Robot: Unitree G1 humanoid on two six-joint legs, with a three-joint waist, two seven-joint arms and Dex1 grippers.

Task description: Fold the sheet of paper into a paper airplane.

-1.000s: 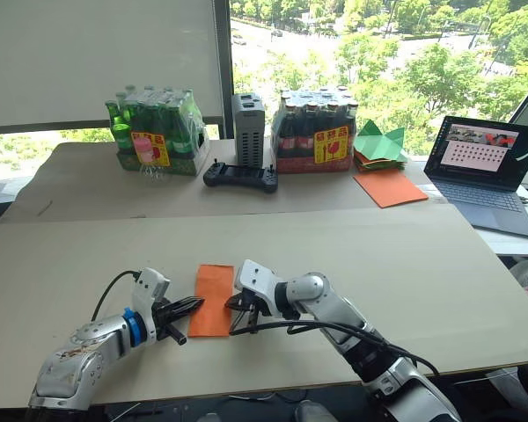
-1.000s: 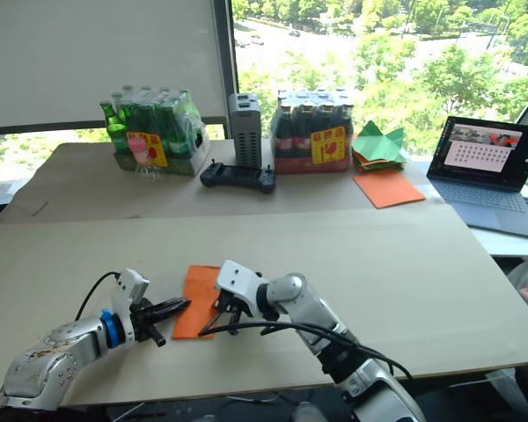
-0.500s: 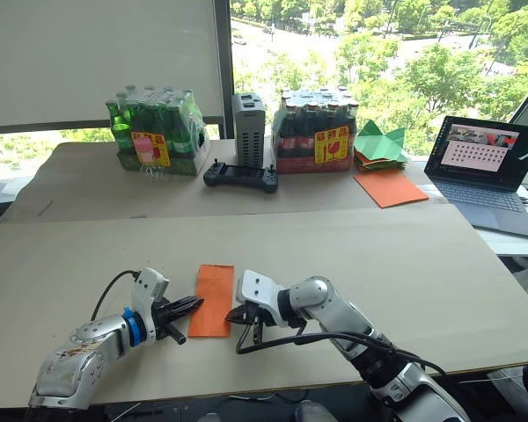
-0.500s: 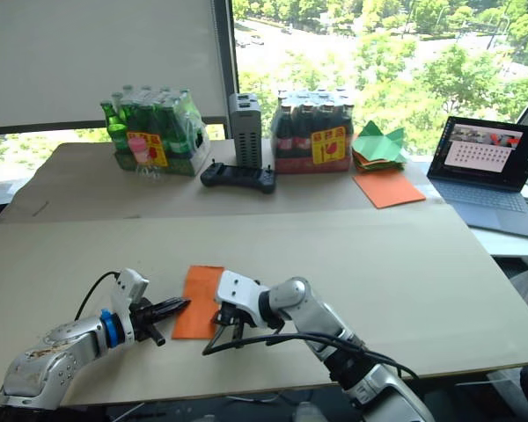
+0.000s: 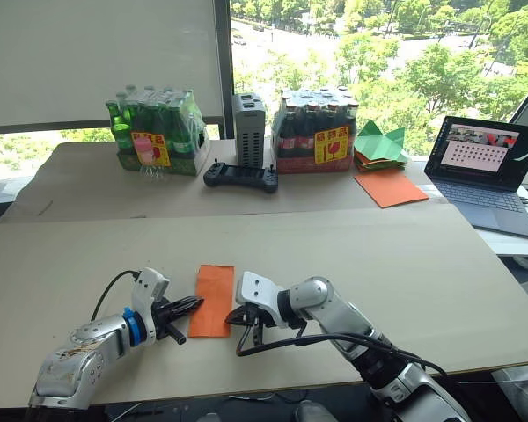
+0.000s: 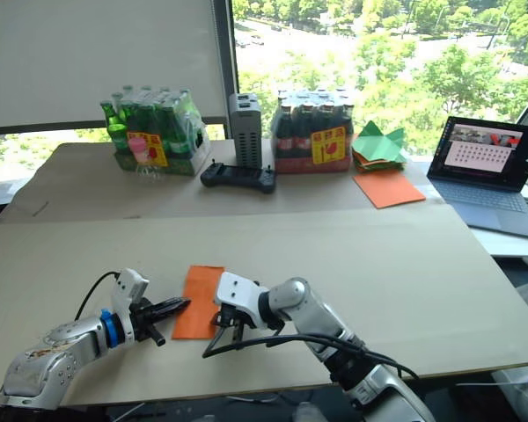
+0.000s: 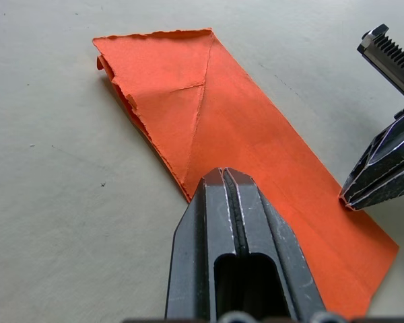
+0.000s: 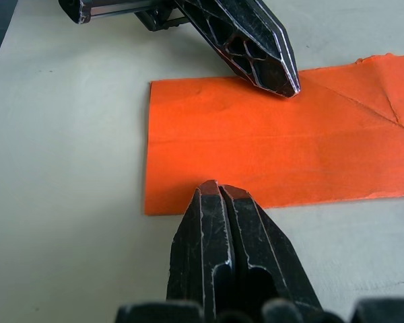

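Two tools flank the sheet of paper [image 5: 213, 300], which lies flat on the near part of the tabletop [image 5: 405, 264], folded into a narrow orange strip with its long axis running away from the robot. Left tool [image 5: 192, 305] is clenched with nothing between its fingers; its tip sits over the strip's left long edge, about midway along it. Right tool [image 5: 236, 316] is likewise clenched on nothing, its tip at the strip's right long edge near the near corner, on the opposite side from the left tool. In the left wrist view the strip's far end shows diagonal crease lines and a ragged, layered edge on one side. Whether either tip presses on the paper cannot be told. At the far side of the tabletop stand a pack of green bottles [image 5: 153, 132], a grey box [image 5: 248, 118], a black controller [image 5: 239, 176] and a pack of dark bottles [image 5: 315, 130]. To the right of these lie green paper shapes [image 5: 377, 145], a smooth orange sheet [image 5: 389, 187] and an open laptop [image 5: 486, 171].
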